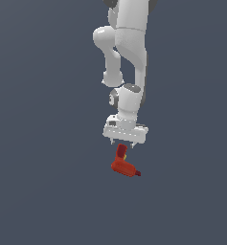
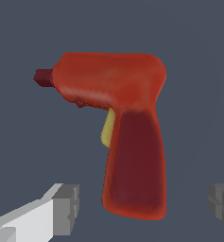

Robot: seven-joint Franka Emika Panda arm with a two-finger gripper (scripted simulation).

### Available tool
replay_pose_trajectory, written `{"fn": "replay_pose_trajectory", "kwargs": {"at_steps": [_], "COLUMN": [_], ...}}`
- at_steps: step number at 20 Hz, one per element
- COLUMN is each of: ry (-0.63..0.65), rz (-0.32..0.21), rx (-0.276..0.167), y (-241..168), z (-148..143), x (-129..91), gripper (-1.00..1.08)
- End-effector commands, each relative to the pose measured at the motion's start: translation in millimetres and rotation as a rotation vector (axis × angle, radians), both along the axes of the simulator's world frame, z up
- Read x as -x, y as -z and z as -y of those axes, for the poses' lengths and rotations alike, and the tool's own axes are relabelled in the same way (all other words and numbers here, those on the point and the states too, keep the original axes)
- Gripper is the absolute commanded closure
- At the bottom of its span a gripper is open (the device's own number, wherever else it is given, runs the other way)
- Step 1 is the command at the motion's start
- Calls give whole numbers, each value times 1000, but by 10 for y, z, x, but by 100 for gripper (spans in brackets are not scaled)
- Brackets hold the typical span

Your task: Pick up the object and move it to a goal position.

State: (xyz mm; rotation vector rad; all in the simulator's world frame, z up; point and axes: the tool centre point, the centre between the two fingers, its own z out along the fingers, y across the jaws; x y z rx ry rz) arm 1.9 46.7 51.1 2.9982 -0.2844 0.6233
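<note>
The object (image 1: 123, 165) is a small red drill-shaped toy lying on the dark grey floor, its dark red nose tip pointing to the exterior view's right and its handle reaching up toward the arm. My gripper (image 1: 123, 143) hangs just above the handle's end, open. In the wrist view the object (image 2: 113, 80) fills the picture, with a yellow mark where handle meets body. My gripper (image 2: 144, 208) straddles the handle's end there, and both grey fingertips (image 2: 66, 208) stand well apart from it on either side. Nothing is held.
A plain dark grey floor (image 1: 38, 191) spreads around the object. The white arm (image 1: 131, 57) rises straight above the gripper. No other objects or goal marker show.
</note>
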Motion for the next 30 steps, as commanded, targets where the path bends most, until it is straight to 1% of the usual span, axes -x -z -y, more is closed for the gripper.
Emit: {"fn": "replay_pose_trajectory", "kwargs": {"at_steps": [1, 9, 17, 23, 24, 30], "ry": [2, 2, 2, 2, 2, 2], "rz": [12, 14, 16, 17, 17, 17], "rx": [-2, -3, -4, -4, -4, -4], "y": [13, 43, 260, 295, 295, 295], "z": [-10, -15, 7, 14, 14, 14], "x": [5, 0, -84, -112, -112, -112], "gripper": [-100, -100, -100, -100, 108, 108]}}
